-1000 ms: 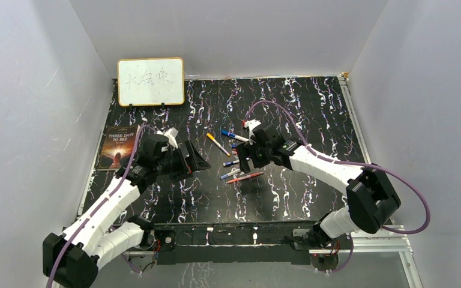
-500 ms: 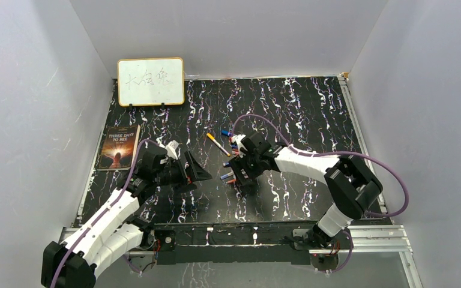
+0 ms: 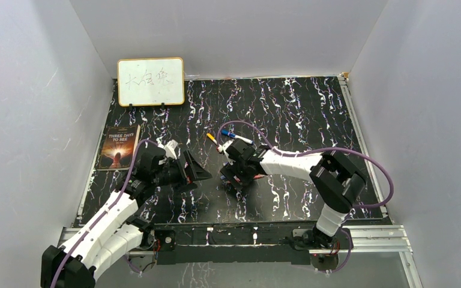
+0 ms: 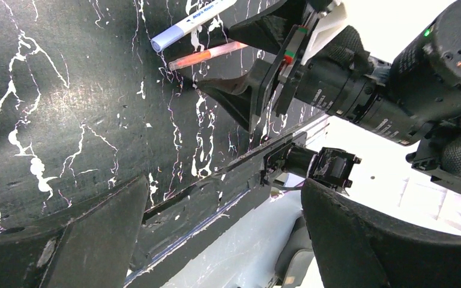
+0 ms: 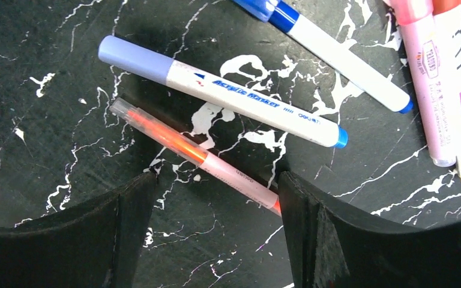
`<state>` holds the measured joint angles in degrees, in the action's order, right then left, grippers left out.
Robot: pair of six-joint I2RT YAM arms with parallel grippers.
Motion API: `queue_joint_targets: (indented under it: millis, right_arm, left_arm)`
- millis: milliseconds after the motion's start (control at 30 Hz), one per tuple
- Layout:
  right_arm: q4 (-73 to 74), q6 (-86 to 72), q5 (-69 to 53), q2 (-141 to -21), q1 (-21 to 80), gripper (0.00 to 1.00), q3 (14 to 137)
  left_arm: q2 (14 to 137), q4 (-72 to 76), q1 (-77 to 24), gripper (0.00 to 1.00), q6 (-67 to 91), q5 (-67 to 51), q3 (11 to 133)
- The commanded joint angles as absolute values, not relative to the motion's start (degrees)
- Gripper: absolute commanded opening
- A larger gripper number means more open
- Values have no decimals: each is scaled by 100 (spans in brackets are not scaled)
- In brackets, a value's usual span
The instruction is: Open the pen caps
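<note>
A black white-veined table (image 3: 312, 120) is seen, with one whiteboard (image 3: 150, 81) propped at its far left, on which three handwritten characters are drawn but cannot be read for certain. One book (image 3: 119, 147) is laid flat in front of it, titled "THREE DAYS TO SEE".

The left gripper (image 4: 225, 192) is held spread wide above bare table, with nothing gripped. The right gripper (image 5: 216, 180) is likewise spread apart, lowered over a cluster of pens, with an orange pen (image 5: 216, 162) lying between its fingers.

Six pens are counted in the right wrist view. "Acrylic Marker" and "deli" are printed on the white marker (image 5: 246, 102); the pink pen's (image 5: 429, 84) print is too small to read.

All visible pen caps are seated on their barrels: lavender (image 5: 135, 60), clear (image 5: 156, 129), blue (image 5: 258, 7), pink (image 5: 411, 9), orange (image 5: 447, 5).
</note>
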<state>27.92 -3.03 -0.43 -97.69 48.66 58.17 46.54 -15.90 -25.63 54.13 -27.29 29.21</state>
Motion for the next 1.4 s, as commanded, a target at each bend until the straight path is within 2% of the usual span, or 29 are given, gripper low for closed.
queue_joint_targets:
  millis: [0, 233, 267, 367, 467, 633, 700, 900, 1000, 1100, 1367]
  right_arm:
    - [3211, -271, 773, -10074, 5108, 69, 6015]
    - [3505, -496, 1221, -10210, 5257, 50, 5981]
    - [3521, -533, 1210, -10185, 5267, 48, 5951]
    - [3598, -657, 1167, -10108, 5314, 33, 5916]
    - [3650, -738, 1128, -10067, 5343, 26, 5930]
    - [3643, -852, 917, -10171, 5385, 8, 5956]
    - [3553, -906, 800, -10182, 5447, 6, 5935]
    - [3304, -1169, 495, -10188, 5640, 7, 5981]
    - [3285, -1326, 447, -10141, 5658, 20, 5975]
    - [3257, -1475, 486, -10069, 5664, 27, 5827]
    - [3314, -1846, 564, -10046, 5654, 32, 5529]
  left_arm:
    - [4476, -1719, -2575, 98, 5502, -2724, 3004]
    - [4449, -1900, -2575, 98, 5482, -2539, 3172]
    - [4452, -1928, -2575, 98, 5503, -2504, 3193]
    - [4530, -2023, -2575, 98, 5505, -2486, 3247]
    - [4632, -2036, -2576, 98, 5456, -2546, 3278]
    - [4620, -2167, -2577, 98, 5397, -2503, 3374]
    - [4532, -2240, -2575, 98, 5380, -2443, 3411]
    - [4429, -2471, -2576, 98, 5297, -2335, 3478]
    - [4373, -2596, -2575, 98, 5287, -2250, 3494]
    - [4285, -2686, -2575, 98, 5290, -2153, 3490]
    - [4352, -2666, -2575, 98, 5282, -2141, 3427]
